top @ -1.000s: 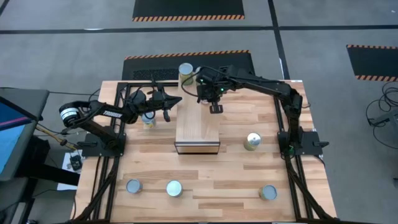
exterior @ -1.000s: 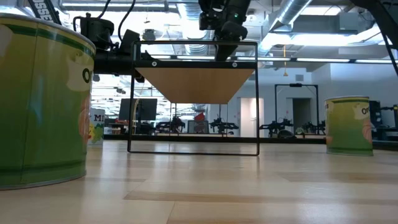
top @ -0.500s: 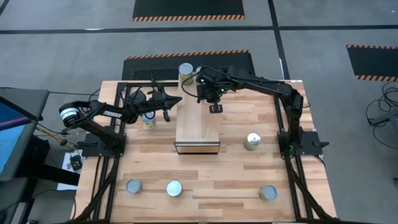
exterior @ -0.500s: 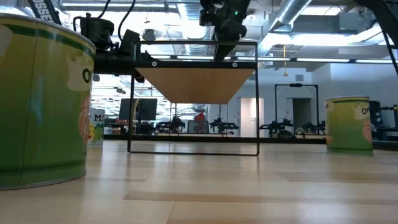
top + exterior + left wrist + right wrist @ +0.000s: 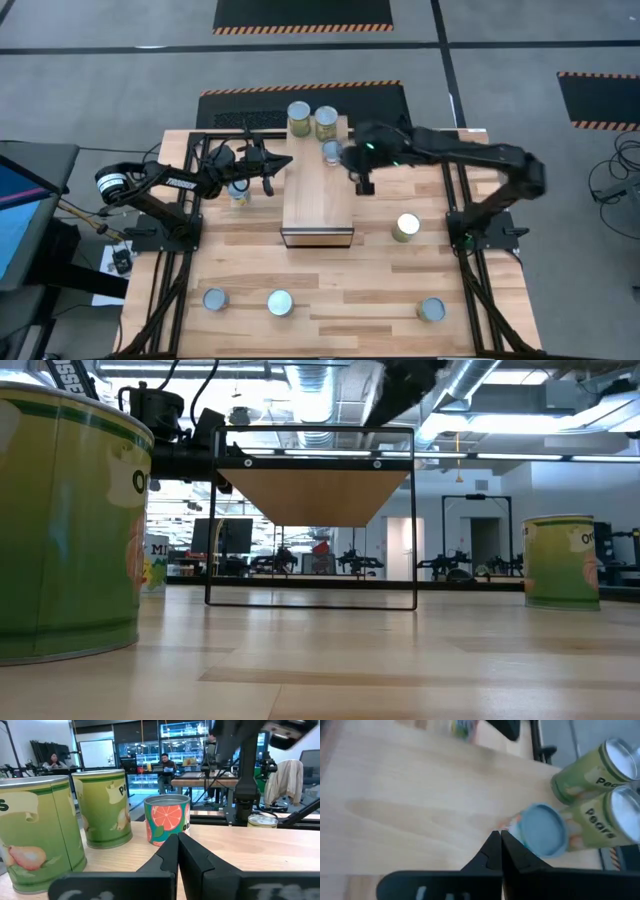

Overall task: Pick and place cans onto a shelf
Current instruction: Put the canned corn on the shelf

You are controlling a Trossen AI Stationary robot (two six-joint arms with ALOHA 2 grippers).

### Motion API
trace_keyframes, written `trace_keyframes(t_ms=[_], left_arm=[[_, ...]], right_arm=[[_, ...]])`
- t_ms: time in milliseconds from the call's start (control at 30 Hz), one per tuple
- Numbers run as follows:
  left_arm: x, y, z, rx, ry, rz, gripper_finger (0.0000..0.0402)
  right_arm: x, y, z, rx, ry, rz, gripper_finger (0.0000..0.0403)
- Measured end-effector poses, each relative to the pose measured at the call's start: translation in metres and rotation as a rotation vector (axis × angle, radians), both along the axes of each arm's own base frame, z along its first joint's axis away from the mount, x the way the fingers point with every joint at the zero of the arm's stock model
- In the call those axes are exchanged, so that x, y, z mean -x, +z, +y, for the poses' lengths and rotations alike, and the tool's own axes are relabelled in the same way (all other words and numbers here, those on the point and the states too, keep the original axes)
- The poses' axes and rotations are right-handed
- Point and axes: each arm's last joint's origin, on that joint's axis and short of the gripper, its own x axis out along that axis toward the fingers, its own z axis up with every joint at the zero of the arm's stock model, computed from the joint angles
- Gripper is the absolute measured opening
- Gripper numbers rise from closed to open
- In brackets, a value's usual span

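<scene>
Fingers of the right gripper (image 5: 364,186) are together and empty, just beside the small grapefruit-labelled tin can (image 5: 331,151) on the long light-wood shelf (image 5: 318,205). Left gripper (image 5: 268,176) also together, empty. Next: reach the pear-labelled tin (image 5: 405,227) on the worktop (image 5: 340,300), spread wide, centre before clamping.

Floor (image 5: 120,90): grey, sealed, crossed by dark lines, with black mats (image 5: 302,13) edged in orange-black hazard stripes. Ceiling: exposed silver ducts (image 5: 480,390) and strip lights (image 5: 500,456). Room behind: glass partitions, desks, two seated persons (image 5: 164,766), a jacket (image 5: 283,779) draped over a chair.
</scene>
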Motion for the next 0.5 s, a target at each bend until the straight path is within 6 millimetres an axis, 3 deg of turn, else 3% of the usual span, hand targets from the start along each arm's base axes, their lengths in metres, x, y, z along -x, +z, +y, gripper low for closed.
trace_keyframes(t_ms=[267,500], left_arm=[[0.0,0.0,0.0,-0.001,0.001,-0.001,0.0],[-0.003,0.003,0.002,0.033,-0.018,-0.004,0.0]], right_arm=[[0.055,-0.045,0.018,-0.027,-0.046,-0.325,0.0008],[0.091,-0.092,0.025,-0.046,-0.068,-0.525,0.001]])
